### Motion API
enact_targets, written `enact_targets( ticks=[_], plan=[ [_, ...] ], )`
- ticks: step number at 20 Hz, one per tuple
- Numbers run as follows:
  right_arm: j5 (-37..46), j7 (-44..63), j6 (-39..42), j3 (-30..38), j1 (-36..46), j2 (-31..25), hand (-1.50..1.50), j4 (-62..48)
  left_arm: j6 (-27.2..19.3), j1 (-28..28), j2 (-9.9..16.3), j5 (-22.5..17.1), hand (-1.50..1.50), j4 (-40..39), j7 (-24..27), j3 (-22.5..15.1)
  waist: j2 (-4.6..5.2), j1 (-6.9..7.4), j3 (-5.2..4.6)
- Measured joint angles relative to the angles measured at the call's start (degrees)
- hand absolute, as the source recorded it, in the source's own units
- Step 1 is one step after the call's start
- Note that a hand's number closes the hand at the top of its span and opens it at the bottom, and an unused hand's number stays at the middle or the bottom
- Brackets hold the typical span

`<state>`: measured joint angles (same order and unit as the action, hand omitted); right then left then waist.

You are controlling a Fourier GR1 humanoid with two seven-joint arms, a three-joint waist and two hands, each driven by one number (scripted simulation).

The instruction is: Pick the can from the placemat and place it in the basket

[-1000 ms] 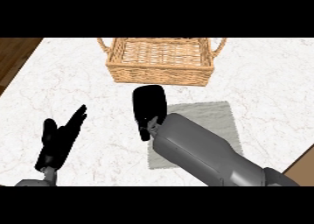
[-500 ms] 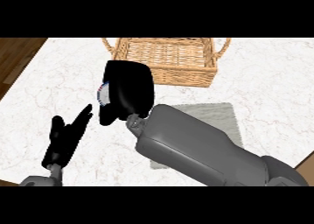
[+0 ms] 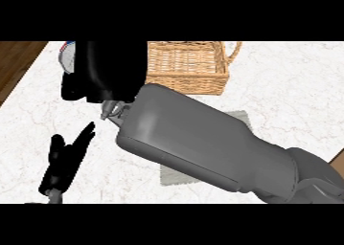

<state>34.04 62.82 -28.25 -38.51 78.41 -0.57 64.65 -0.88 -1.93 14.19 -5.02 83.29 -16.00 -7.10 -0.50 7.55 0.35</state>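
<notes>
My right hand is raised close to the head view at the upper left, curled round the can. Only a white edge of the can with red and blue marks shows at the hand's left. The hand hangs to the left of the wicker basket, which stands at the back of the counter. My right forearm covers most of the grey placemat, leaving only its right corner and lower edge in sight. My left hand rests at the lower left with straight fingers pointing up, holding nothing.
The white marble counter spreads to the right of the basket. Brown wooden floor shows beyond the counter's left edge and at the lower right corner.
My right hand has lifted the can higher and further left, nearer to the view, so arm and hand look much larger. The left hand has stayed in place.
</notes>
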Motion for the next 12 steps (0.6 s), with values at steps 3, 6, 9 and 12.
enact_targets(
  ticks=[3,6,9,12],
  plan=[
    [0.51,1.47,-0.95,2.04,4.69,-0.02,1.5,-3.1,-0.08,-1.34,0.29,-0.35,0.0,1.1,-0.33,0.48,-0.03,-0.94,0.0],
    [0.42,2.41,-1.73,4.18,9.14,0.01,1.5,-6.99,-0.44,-2.19,0.32,-0.16,0.0,1.83,-0.35,0.6,0.16,-1.55,-0.07],
    [-0.19,2.68,-2.51,6.1,12.81,0.06,1.5,-11.43,-0.99,-2.66,0.07,-0.18,0.0,2.57,-1.23,0.72,0.38,-2.16,-0.07],
    [-1.43,2.57,-3.23,7.26,15.51,0.13,1.5,-15.89,-1.74,-3.19,-0.39,-0.06,0.0,3.04,-1.15,0.94,0.56,-2.55,-0.07]
  ],
)
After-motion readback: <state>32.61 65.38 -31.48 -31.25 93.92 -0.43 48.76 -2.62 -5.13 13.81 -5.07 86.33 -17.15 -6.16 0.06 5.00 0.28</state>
